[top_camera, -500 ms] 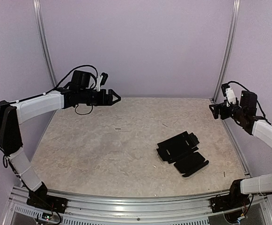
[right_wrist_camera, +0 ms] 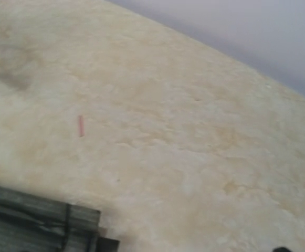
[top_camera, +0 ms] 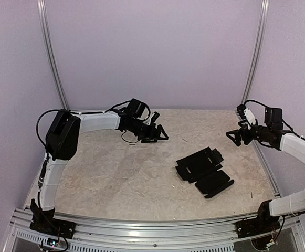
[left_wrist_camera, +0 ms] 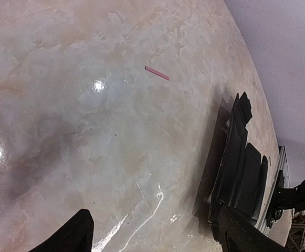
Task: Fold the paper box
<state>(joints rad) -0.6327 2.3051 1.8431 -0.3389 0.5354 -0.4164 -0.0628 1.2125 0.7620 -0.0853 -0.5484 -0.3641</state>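
Where the left arm reaches out over the table, left gripper (top_camera: 164,133): fingers spread wide apart with nothing between them, at upper centre of the overhead view, tips pointing toward the right side.
Left gripper, own camera (left_wrist_camera: 157,239): two dark fingers (left_wrist_camera: 71,236) rise from the bottom edge, wide apart, with bare tabletop between them.
Right gripper (top_camera: 231,137): fingers also apart and gripping nothing, at the right of the overhead view, tips pointing left and held above the tabletop.
Paper box (top_camera: 204,170): matte black, lying flat and unfolded on the table, right of centre in the lower half of the overhead view; tabs and slots show on its upper panel, and a rounded flap sticks out at its lower right.
Paper box and grippers: apart from both, and lower in the overhead view than either.
Paper box, left wrist view (left_wrist_camera: 239,163): a thin dark sheet along the right of the frame.
Pink strip (left_wrist_camera: 157,73): a small sliver on the table, in the upper middle of the left wrist view; it also shows left of centre in the right wrist view (right_wrist_camera: 81,126).
Dark flat shape (right_wrist_camera: 31,220): lower left corner of the right wrist view, too blurred to identify.
Table (top_camera: 100,168): pale marbled beige.
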